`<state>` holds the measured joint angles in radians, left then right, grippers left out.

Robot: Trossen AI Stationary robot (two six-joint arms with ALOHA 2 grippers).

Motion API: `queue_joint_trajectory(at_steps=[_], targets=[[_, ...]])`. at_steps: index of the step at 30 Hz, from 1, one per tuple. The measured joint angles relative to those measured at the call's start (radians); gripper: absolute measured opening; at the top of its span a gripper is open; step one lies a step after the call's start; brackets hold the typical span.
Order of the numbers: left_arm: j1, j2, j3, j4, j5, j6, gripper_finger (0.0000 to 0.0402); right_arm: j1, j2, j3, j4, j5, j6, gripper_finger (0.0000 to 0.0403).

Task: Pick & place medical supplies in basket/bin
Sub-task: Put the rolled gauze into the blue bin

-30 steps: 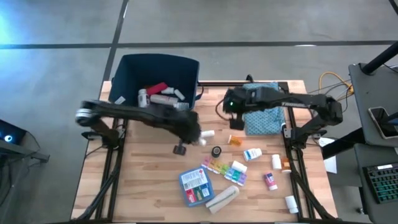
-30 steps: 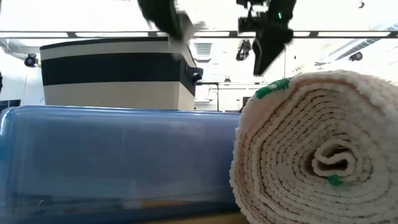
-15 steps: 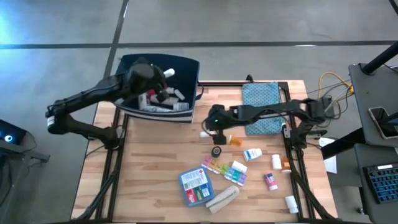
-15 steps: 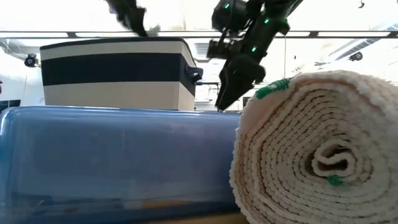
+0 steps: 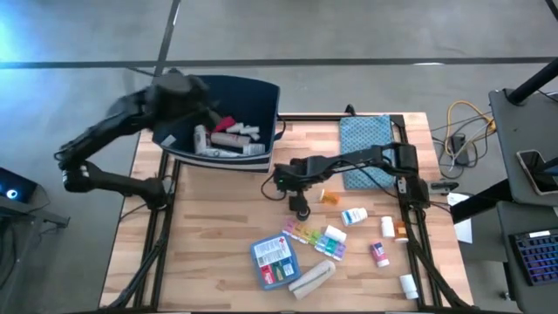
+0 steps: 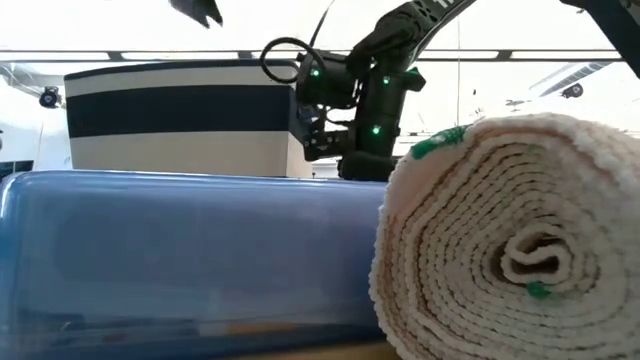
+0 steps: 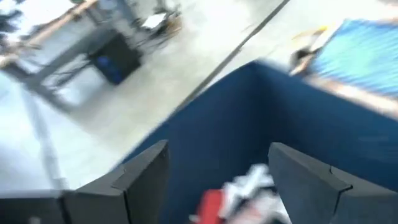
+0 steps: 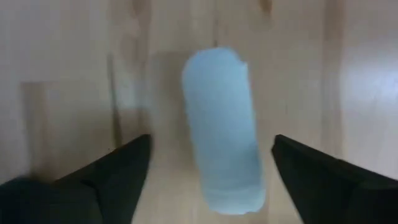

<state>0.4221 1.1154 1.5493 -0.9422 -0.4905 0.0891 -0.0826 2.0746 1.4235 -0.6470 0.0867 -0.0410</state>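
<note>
Right jaws astride pale-blue rounded tube [image 8: 222,127]

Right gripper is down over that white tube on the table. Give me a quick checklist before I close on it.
1. Tube centred between the right gripper fingers: ok, one finger on each side.
2. Fingers clear of the tube: ok, gaps on both sides, jaws open.
3. Neighbours out of the way: ok in the wrist view; from above the arm hides the spot.
4. Gripper low enough to grasp: cannot tell.
5. Left gripper out of the way: ok, open over the bin.
6. Room in the bin: ok, navy floor still shows.
</note>
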Motion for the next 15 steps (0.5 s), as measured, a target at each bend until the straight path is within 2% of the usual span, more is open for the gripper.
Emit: queue_joint_trajectory(at_steps=[5, 8, 9, 12, 15], targets=[[-0.155, -0.082, 0.151, -0.208, 0.019, -0.250, 0.0253, 0.000, 0.006, 0.023, -0.018, 0.021, 0.006, 0.0153], [-0.219, -0.151, 0.150, -0.263, 0.022, -0.394, 0.0253, -0.005, -0.022, 0.053, -0.054, 0.024, 0.010, 0.0053], [-0.235, -0.174, 0.137, -0.270, 0.023, -0.437, 0.0253, -0.005, -0.039, 0.067, -0.067, 0.025, 0.012, 0.0034], [-0.260, -0.244, 0.067, -0.279, 0.036, -0.535, 0.0253, -0.002, -0.121, 0.124, -0.090, 0.022, 0.022, 0.0035], [-0.265, -0.321, -0.033, -0.279, 0.122, -0.579, 0.0253, 0.002, -0.224, 0.197, -0.080, 0.027, 0.060, 0.0044]])
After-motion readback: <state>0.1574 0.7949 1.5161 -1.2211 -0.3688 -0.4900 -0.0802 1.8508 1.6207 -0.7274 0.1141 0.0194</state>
